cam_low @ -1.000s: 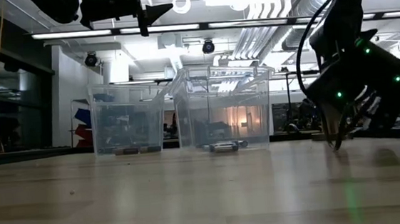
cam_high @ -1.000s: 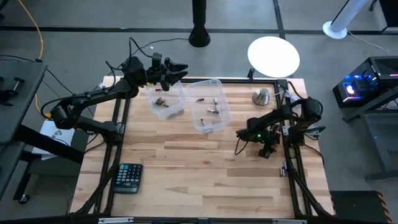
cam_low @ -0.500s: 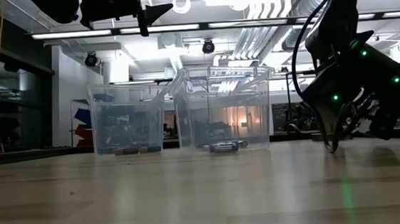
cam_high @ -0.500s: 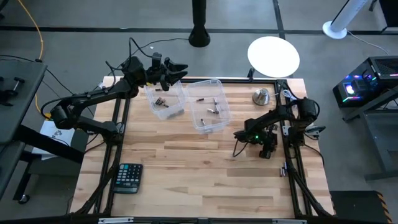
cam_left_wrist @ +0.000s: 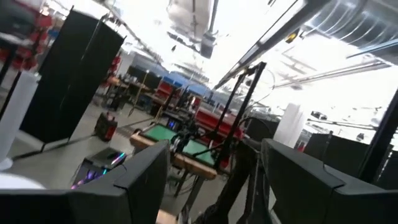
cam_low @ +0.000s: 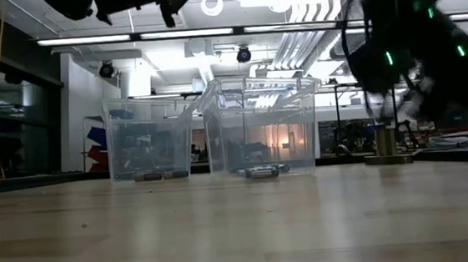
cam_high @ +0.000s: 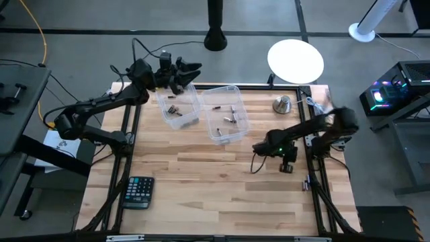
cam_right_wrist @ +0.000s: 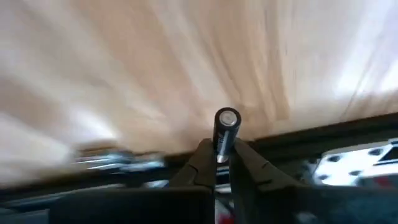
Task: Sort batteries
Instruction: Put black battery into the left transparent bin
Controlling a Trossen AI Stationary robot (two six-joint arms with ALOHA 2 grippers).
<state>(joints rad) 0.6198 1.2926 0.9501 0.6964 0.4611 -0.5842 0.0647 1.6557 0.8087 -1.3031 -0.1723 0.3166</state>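
The right gripper [cam_right_wrist: 221, 160], fingers clamped on a dark battery [cam_right_wrist: 225, 129], has lifted off the table [cam_high: 201, 181] since a second ago, near the right-hand rail; the pick looks done, with delivery next. The cell is a black cylinder with a silvery end cap.

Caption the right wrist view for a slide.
Right gripper shut on a dark battery, held above the wooden table.

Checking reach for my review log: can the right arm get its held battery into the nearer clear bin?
Probably yes: the right gripper holds a dark battery, and bare table separates it from the open-topped bin.
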